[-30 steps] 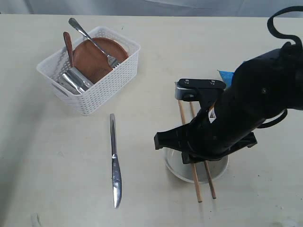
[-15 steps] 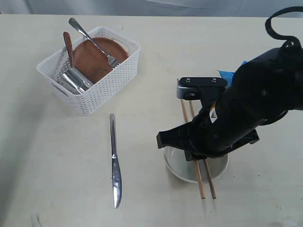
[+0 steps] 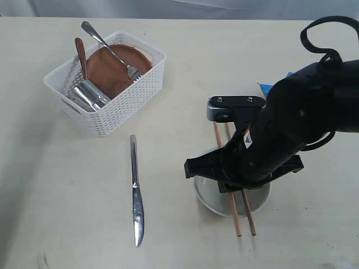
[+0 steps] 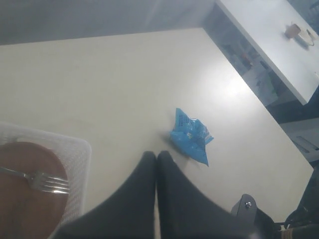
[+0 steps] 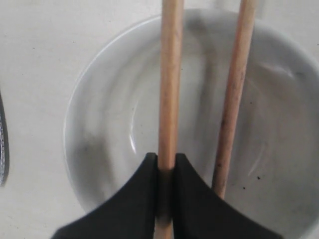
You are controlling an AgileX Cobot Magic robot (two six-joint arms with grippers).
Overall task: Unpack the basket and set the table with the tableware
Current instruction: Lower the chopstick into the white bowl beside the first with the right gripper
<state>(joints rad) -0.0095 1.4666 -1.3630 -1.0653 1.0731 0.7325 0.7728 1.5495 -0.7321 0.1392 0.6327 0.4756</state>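
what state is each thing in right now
basket: upright, partly unpacked
plate: tilted in basket
fork: resting on plate
wooden spoon: propped in basket
cup: tipped over in basket
knife: flat on table
bowl: upright
held chopstick: over bowl, pinched
free chopstick: lying across bowl
right tool: shut on held chopstick
left tool: shut, empty
blue packet: crumpled on table

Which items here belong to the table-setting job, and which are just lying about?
Job: basket, brown plate, fork, wooden spoon, steel cup, knife, bowl, chopsticks (one clamped in the right gripper).
Lying about: blue snack packet.
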